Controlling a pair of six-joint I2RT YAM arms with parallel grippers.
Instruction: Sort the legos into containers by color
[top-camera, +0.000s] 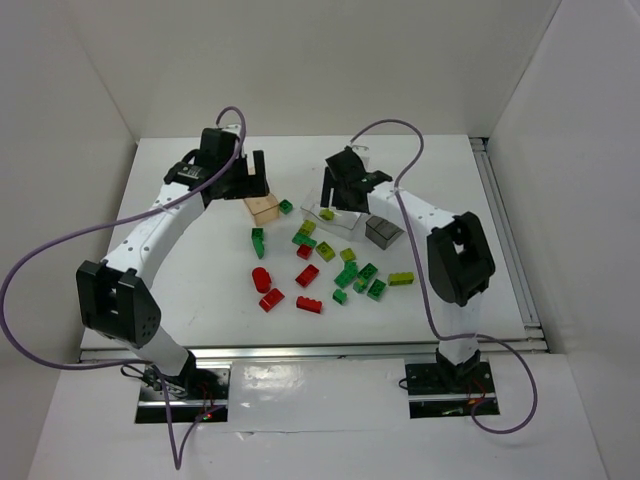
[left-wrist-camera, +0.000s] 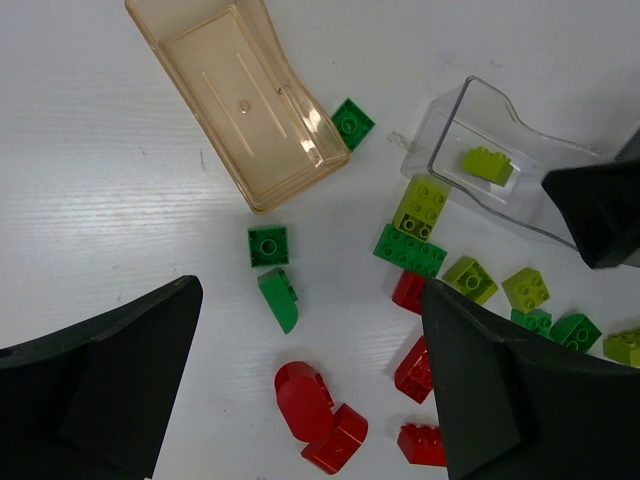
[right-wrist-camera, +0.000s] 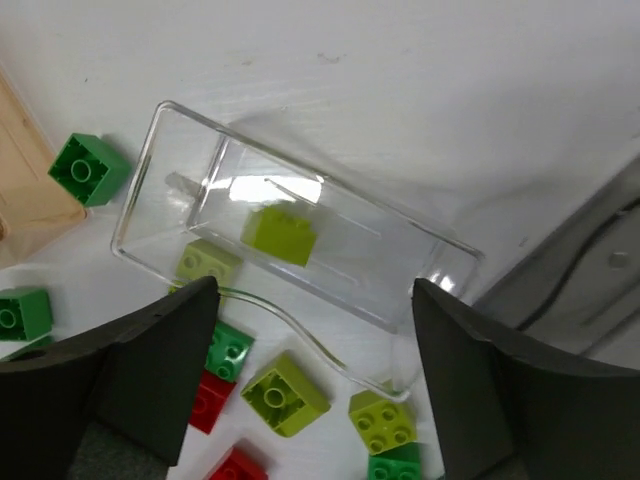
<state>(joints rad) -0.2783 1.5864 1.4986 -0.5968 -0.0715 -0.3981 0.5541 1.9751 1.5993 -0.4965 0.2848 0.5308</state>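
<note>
Left jaws and right jaws both stood open, holding nothing. One yellow-green brick lay inside the clear container, toward the far edge of the table. The other legos lay scattered loose mid-table.

The white table carries three containers and a cluster of loose legos. Positions from the cluster:
- Peach-orange container: 10 o'clock.
- Clear container: 12 o'clock.
- Dark grey container: 2 o'clock.

Red bricks lie toward 7 o'clock. One dark green brick sits just beside the peach-orange container.
</note>
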